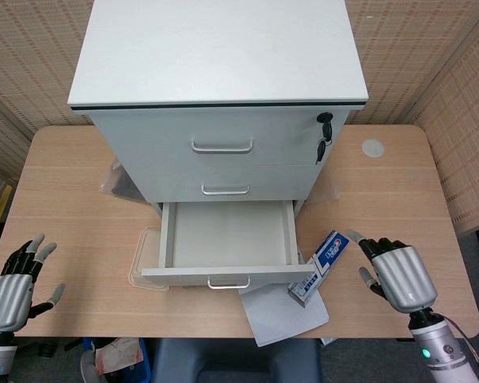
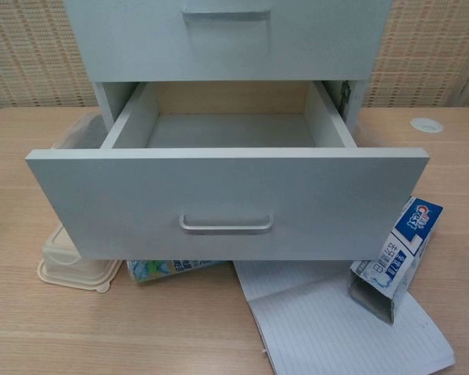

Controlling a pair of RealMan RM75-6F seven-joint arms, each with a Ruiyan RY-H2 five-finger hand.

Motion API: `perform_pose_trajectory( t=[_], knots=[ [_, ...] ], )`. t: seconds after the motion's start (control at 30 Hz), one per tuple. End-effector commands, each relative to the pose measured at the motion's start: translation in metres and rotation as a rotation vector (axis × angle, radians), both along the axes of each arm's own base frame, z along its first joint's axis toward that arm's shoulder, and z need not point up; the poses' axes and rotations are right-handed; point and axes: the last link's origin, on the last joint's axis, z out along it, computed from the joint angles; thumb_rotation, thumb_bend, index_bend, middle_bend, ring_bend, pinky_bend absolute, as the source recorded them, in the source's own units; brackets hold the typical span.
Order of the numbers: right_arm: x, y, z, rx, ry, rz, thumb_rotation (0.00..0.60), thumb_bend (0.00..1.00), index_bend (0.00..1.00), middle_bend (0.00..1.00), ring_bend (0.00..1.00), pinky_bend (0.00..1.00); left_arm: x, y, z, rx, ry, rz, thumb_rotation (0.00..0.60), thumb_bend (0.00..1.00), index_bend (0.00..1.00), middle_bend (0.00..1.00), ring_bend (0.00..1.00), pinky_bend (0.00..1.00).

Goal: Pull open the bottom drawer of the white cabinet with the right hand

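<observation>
The white cabinet stands at the table's back middle. Its bottom drawer is pulled out toward me, and its inside is bare. The metal handle on the drawer front has nothing on it. My right hand hovers over the table to the right of the drawer, apart from it, fingers spread and holding nothing. At the table's front left corner my left hand stays with its fingers spread, also holding nothing. Neither hand shows in the chest view.
A blue and white toothpaste box lies on an open notebook right of the drawer front. A cream plastic container and a small packet sit under the drawer's left side. A key hangs from the cabinet lock.
</observation>
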Motion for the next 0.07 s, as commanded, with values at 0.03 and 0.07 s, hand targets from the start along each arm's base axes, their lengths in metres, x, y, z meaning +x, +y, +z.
perform_pose_trajectory(
  t=[0.03,0.07],
  knots=[
    [-0.0452,0.0101,0.0174,-0.062,0.019,-0.11,0.6,0.3,0.19,0.37,0.3,0.49,0.0023,0.0011,-0.0025,-0.004,-0.003,-0.012,0.6,0.31,0.13,0.05,0.06,0.11],
    [-0.0516,0.0121,0.0186,-0.07,0.014,-0.126,0.6,0.3,0.19,0.36,0.3,0.49,0.0029,0.0012,-0.0031,-0.005,-0.005,-0.013,0.6,0.31,0.13,0.05,0.06,0.11]
  ],
)
